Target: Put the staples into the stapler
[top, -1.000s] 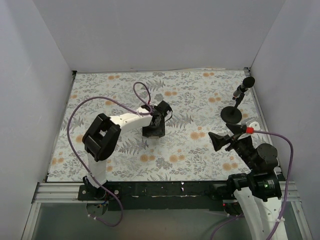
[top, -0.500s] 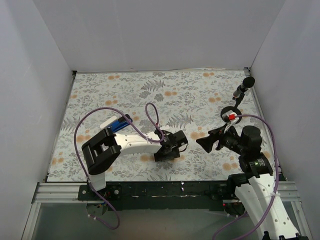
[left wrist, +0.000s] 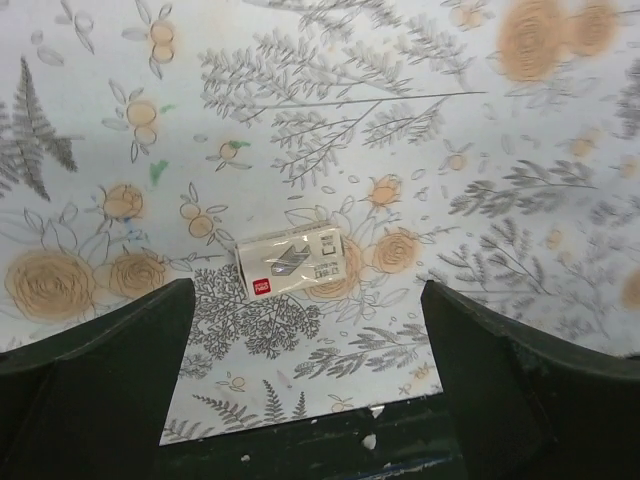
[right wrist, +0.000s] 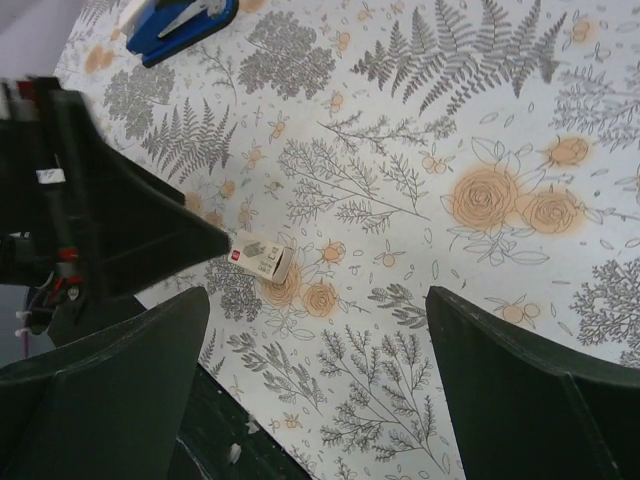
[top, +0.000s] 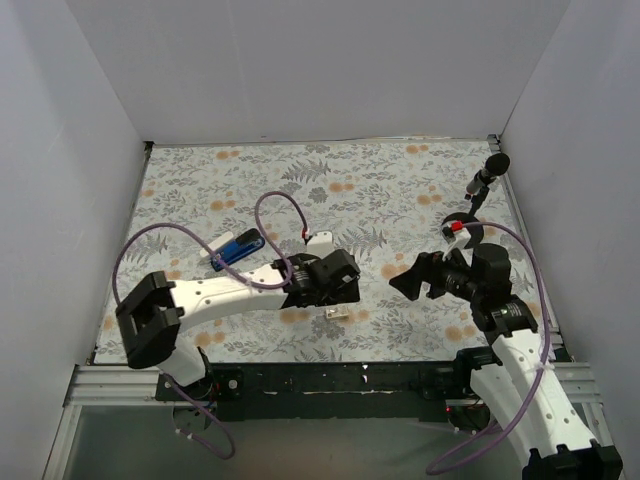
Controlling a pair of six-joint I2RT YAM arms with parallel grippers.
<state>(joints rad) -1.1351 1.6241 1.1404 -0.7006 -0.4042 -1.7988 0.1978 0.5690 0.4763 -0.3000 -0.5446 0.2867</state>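
Staples (top: 337, 313) lying on worktop (top: 400, 190), 4 o'clock of stapler (top: 237, 248), well apart. Left jaws hovering above staples, gaping wide, gripping nothing; right jaws likewise, waiting at 2 o'clock. Likely staging pickup; next calling for grasping staples, opening stapler.

I have my left arm stretched low along the table's (top: 190, 175) near edge, left gripper (top: 335, 298) pointing down, jaws spread wide, holding nothing; my right gripper (top: 402, 283) faces left, jaws equally wide, empty.
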